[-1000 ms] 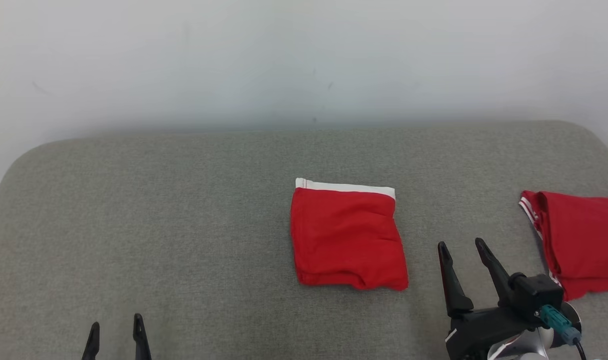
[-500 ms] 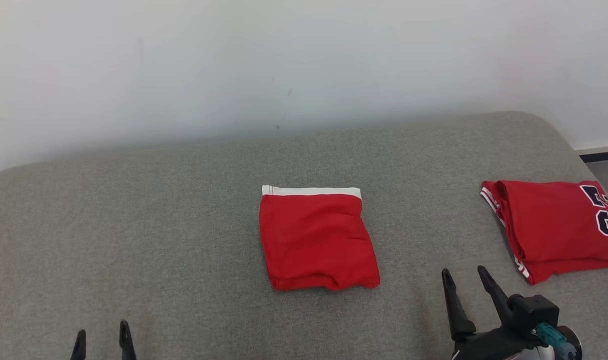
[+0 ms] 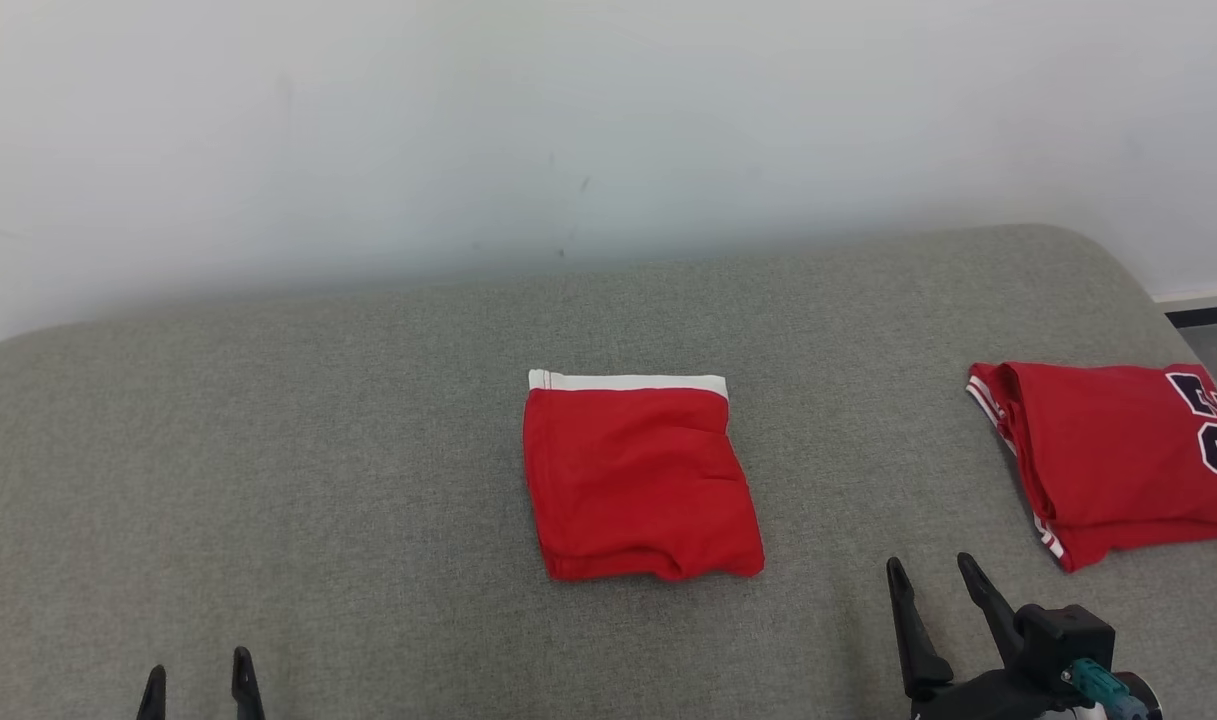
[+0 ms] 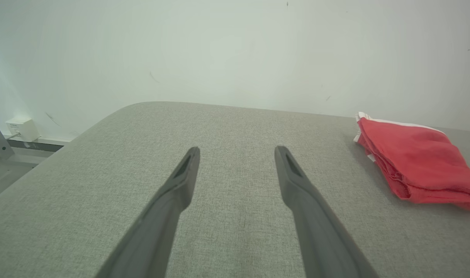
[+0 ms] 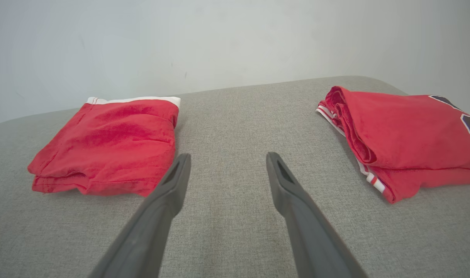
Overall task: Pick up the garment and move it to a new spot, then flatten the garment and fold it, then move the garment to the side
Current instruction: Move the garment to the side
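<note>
The right end effector (image 3: 930,563) is hovering with its two dark fingers spread apart and nothing between them, low over the grey padded surface (image 3: 318,450). The left end effector (image 3: 197,662) is likewise standing open and empty, well apart at the near left. Just ahead and left of the right fingers, the red garment (image 3: 638,480) is lying folded into a neat square at the middle of the surface, its white waistband (image 3: 628,381) facing the wall (image 3: 568,120). A second folded red jersey (image 3: 1118,450) is resting at the far right.

The folding looks done, so the move to the side is probably what is coming. For that, the fingers should be pinching through all layers at the near folded edge, lifting little and sliding gently, so the stack is not falling open.
</note>
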You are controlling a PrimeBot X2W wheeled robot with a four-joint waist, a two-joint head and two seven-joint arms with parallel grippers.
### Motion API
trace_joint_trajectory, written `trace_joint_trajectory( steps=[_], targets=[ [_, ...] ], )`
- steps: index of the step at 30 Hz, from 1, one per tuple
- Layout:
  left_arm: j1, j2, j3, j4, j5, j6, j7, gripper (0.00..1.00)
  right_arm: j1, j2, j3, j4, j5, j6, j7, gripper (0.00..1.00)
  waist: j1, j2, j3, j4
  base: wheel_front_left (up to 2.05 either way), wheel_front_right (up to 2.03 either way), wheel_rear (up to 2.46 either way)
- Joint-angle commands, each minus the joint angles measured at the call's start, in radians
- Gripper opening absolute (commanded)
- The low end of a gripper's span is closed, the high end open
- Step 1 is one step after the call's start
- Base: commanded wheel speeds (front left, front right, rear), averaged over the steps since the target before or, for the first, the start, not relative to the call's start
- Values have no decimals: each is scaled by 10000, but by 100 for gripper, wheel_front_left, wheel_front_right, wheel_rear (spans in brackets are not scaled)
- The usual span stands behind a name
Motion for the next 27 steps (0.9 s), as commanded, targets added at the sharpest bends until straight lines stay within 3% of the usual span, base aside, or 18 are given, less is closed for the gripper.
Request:
trace_joint_trajectory(
  steps=[1,27],
  targets=[
    [116,-6,42,0,32,-12,-27,100,-55,15,0,17,-26,-31,-77,100,-1,0,-1,-13,0,0,0],
    [158,-6,-80,-108,112,66,-27,100,-53,85,-85,41,-27,-31,-8,100,-1,0,33,182,0,0,0]
  ],
)
